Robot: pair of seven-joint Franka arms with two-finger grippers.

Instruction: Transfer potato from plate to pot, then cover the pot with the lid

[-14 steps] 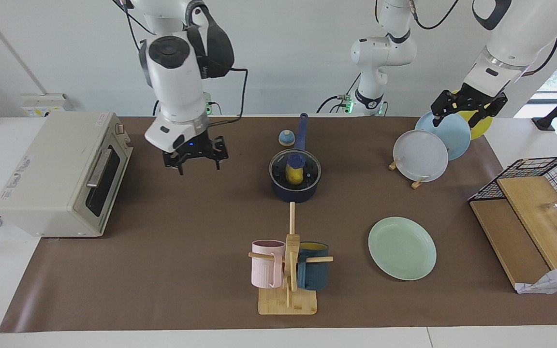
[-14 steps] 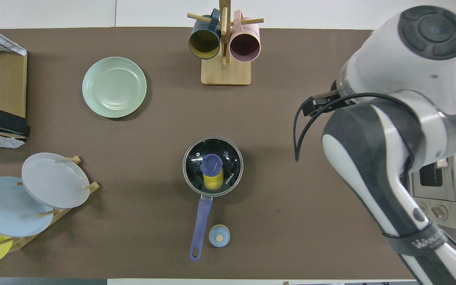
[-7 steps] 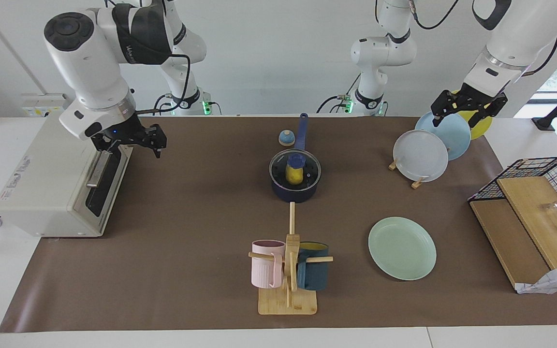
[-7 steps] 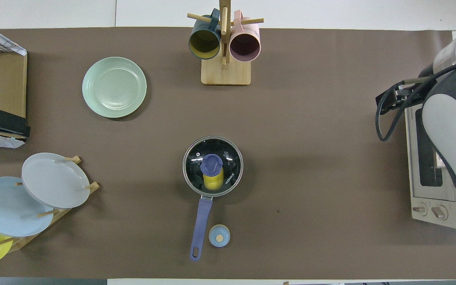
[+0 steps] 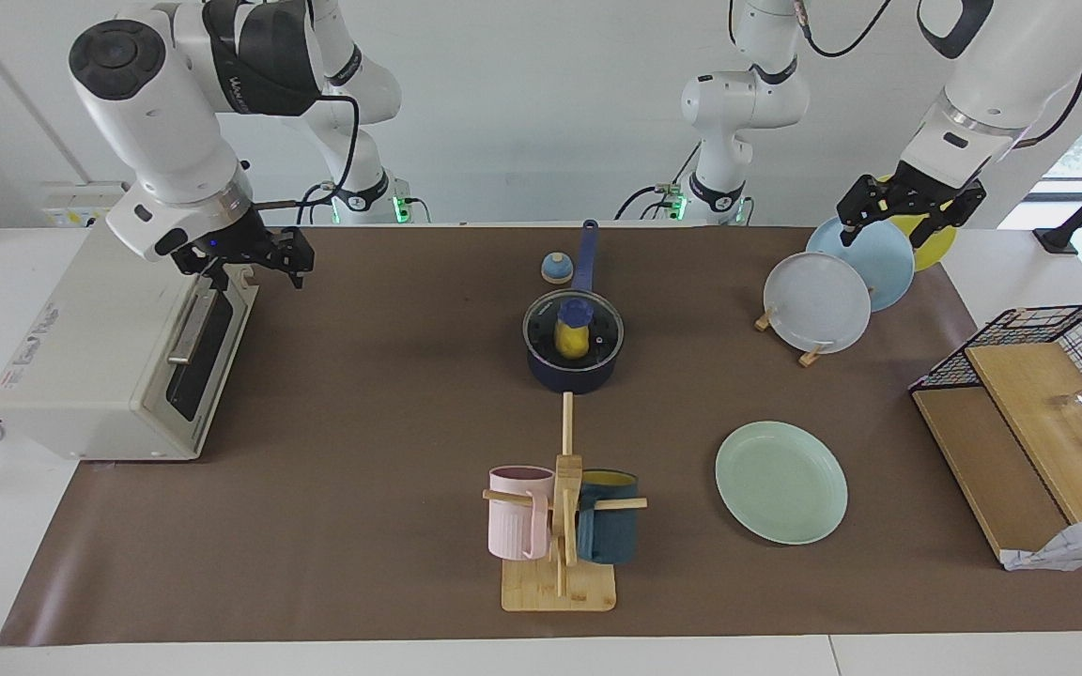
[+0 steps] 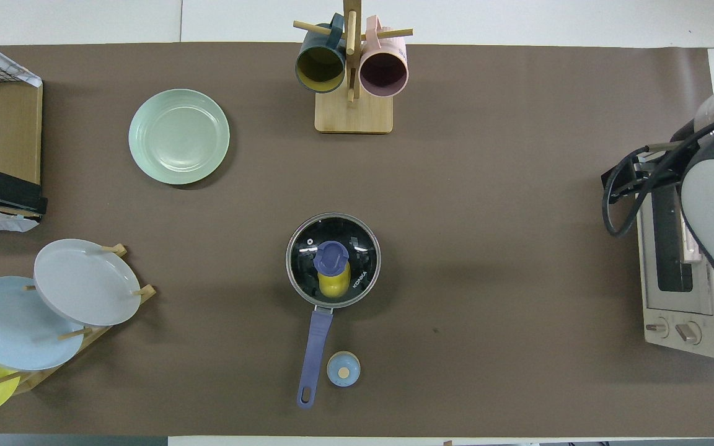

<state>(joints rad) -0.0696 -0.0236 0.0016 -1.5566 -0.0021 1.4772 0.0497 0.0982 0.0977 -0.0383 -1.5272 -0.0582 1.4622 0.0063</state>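
The dark navy pot (image 5: pixel 571 373) stands mid-table with its long blue handle (image 6: pixel 315 353) pointing toward the robots. The glass lid (image 6: pixel 357 244) with its blue knob (image 5: pixel 575 310) sits on the pot. The yellow potato (image 6: pixel 333 285) shows through the glass, inside the pot. The mint-green plate (image 5: pixel 781 481) lies bare, farther from the robots, toward the left arm's end. My right gripper (image 5: pixel 245 270) hangs open and empty over the toaster oven's top front edge. High between the plate rack and the wire-and-wood shelf, my left gripper (image 5: pixel 904 218) waits open and empty.
A toaster oven (image 5: pixel 100 347) stands at the right arm's end. A mug tree (image 5: pixel 560 573) holds a pink and a teal mug. A rack (image 5: pixel 809 355) holds grey, blue and yellow plates. A wire-and-wood shelf (image 5: pixel 1020 413) and a small blue bell-like object (image 5: pixel 556 268) also stand here.
My right arm has swung away from beside the pot toward its own end and now hangs over the toaster oven. The left arm, pot, lid and plate have not moved.
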